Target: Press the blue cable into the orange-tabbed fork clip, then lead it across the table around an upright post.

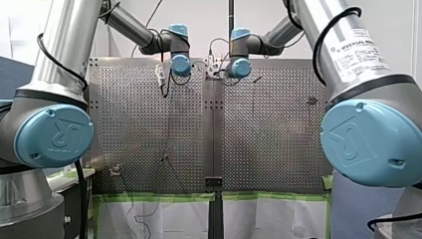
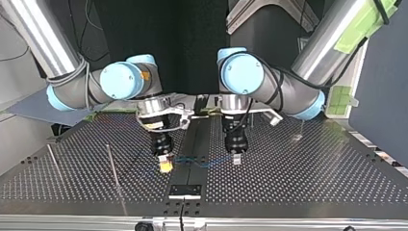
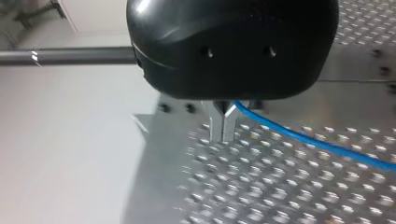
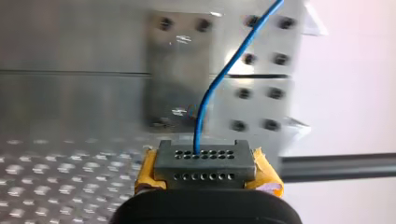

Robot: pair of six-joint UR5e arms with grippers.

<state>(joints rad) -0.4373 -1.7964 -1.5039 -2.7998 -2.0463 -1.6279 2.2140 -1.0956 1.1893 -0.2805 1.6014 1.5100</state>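
- The counter (image 2: 312, 168) is perforated metal, brushed grey with a dull sheen.
- The blue cable (image 3: 308, 141) has a smooth, slightly glossy plastic jacket.
- Bare bright metal makes up my left fingers (image 3: 215, 123); the shell (image 3: 233, 46) above them is smooth, glossy black plastic.
- A matt grey connector with small holes is held between my right fingers (image 4: 205, 165), flanked by yellow pads (image 4: 267, 173) that look like matt tape.
- The upright post (image 2: 114, 173) is a thin, smooth metal rod.
- A glossy blue plastic joint cap (image 1: 53, 135) sits under a satin metal tube (image 1: 67, 35).

place: robotics lab | perforated metal table (image 2: 312, 173) under left gripper (image 2: 236, 158) and right gripper (image 2: 165, 164) | two industrial arms, left arm (image 2: 312, 53), right arm (image 2: 43, 38) | green tape (image 1: 268, 196) on table edge behind the grippers | black backdrop (image 2: 192, 43) behind arms
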